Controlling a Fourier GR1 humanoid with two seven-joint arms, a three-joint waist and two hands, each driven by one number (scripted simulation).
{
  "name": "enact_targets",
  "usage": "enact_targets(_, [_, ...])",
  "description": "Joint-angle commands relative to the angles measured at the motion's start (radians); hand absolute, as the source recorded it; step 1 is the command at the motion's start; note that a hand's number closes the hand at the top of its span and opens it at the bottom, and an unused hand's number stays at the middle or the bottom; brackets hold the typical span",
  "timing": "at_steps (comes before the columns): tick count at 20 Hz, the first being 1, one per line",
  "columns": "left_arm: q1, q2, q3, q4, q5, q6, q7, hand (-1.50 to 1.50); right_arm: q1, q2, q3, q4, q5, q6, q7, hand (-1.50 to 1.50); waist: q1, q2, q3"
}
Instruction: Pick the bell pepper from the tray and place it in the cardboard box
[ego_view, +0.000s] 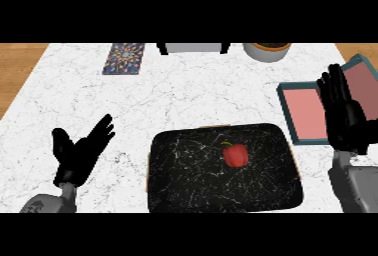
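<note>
Forearms are seen entering from the lower edge, each ending in a black hand that grasps nothing: the left hand (77, 150) is held with fingers straight and spread at the left, resting, and the right hand (343, 112) is raised with fingers straight at the right, over the near edge of the box. Between them, the dark speckled tray (177, 185) is laid on the white marbled desk (192, 90), and the red bell pepper (236, 155) is found lying on it, right of centre, untouched. Just beyond and to the right, the cardboard box (303, 110), teal-walled with a pink floor, is set open. A slip is judged possible, since the smooth, rounded pepper could be rolled across the tray if nudged before the fingers are closed round it. Farther back, a patterned mat (124, 59) and a pot (267, 51) are placed.
</note>
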Motion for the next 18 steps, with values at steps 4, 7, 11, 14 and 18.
enact_targets(4, [-0.093, 0.126, 0.004, -0.105, -0.155, -0.027, -0.167, 0.0, -0.092, -0.128, 0.057, -0.238, 0.041, 0.125, -0.037, -1.5, -0.015, 0.004, -0.04])
enact_targets(7, [-0.141, 0.154, 0.003, -0.145, -0.183, -0.038, -0.194, 0.0, -0.104, -0.362, 0.124, -0.27, 0.279, 0.19, -0.03, -1.5, -0.042, -0.007, -0.051])
enact_targets(11, [-0.134, 0.136, -0.01, -0.139, -0.222, -0.055, -0.27, 0.0, 0.026, -0.338, 0.124, -0.396, 0.269, 0.215, -0.124, -1.5, -0.021, 0.025, -0.038])
enact_targets(14, [-0.137, 0.142, -0.007, -0.127, -0.233, -0.074, -0.312, 0.0, 0.058, -0.375, 0.18, -0.448, 0.409, 0.203, -0.221, -1.5, -0.018, 0.027, -0.038])
enact_targets(18, [-0.151, 0.137, 0.019, -0.087, -0.229, -0.093, -0.339, 0.0, 0.065, -0.445, 0.211, -0.448, 0.535, 0.232, -0.267, -1.5, -0.01, 0.03, -0.039])
